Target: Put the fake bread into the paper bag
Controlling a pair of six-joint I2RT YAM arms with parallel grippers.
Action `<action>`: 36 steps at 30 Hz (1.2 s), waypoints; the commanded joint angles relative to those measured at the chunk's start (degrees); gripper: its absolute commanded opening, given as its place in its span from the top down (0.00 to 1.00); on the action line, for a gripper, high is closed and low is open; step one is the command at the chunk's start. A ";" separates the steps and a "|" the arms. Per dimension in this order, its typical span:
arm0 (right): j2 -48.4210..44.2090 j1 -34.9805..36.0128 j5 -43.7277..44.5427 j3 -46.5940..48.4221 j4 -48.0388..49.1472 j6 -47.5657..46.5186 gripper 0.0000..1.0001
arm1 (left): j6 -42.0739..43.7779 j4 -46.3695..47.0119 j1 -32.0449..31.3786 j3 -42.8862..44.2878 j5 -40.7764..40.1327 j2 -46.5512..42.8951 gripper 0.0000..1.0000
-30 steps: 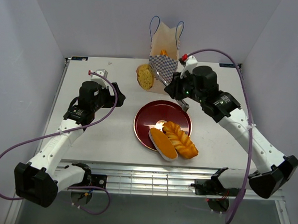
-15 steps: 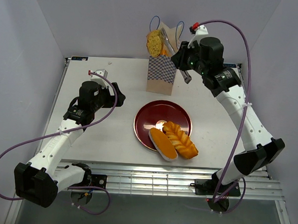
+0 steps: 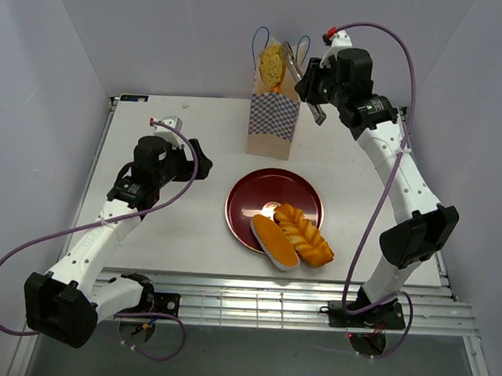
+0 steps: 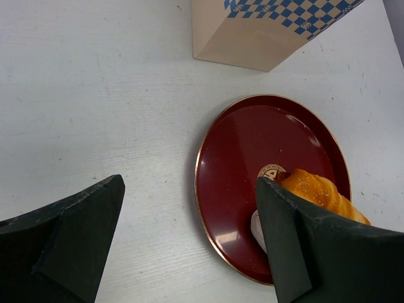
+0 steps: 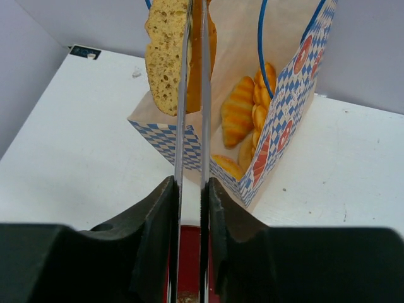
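The bread slice (image 5: 166, 57), porous cut face showing, hangs clamped between the two long thin arms of the metal tongs in the right gripper (image 3: 281, 63). It is held over the mouth of the paper bag (image 3: 274, 126), toward the mouth's left side and between the blue loop handles. From the right wrist view I cannot tell whether its lower edge has dipped below the rim.

Inside the bag, several ridged orange bread pieces (image 5: 240, 117) already lie stacked against the right wall and on the bottom. The bag stands upright at the far middle of the table (image 3: 165, 226), just beyond the dark red plate (image 3: 263, 193).

Two pieces remain on the plate, both crowded at its near right edge and touching each other. They are a smooth oval roll (image 3: 274, 241) and, to its right, the braided loaf (image 3: 304, 235), which overhangs the rim.

The left gripper (image 4: 189, 186) hovers left of the plate with its fingers spread wide and nothing between them.

By my reckoning the job is well past halfway. This slice needs only releasing into the bag, and then the roll and the loaf are left to carry over. The loaf, being long, looks the likeliest to catch on the rim or handles.
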 commanded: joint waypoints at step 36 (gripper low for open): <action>-21.68 0.90 -15.27 -18.85 3.55 -1.60 0.46 | -0.19 0.21 -0.02 1.91 0.72 -0.49 0.04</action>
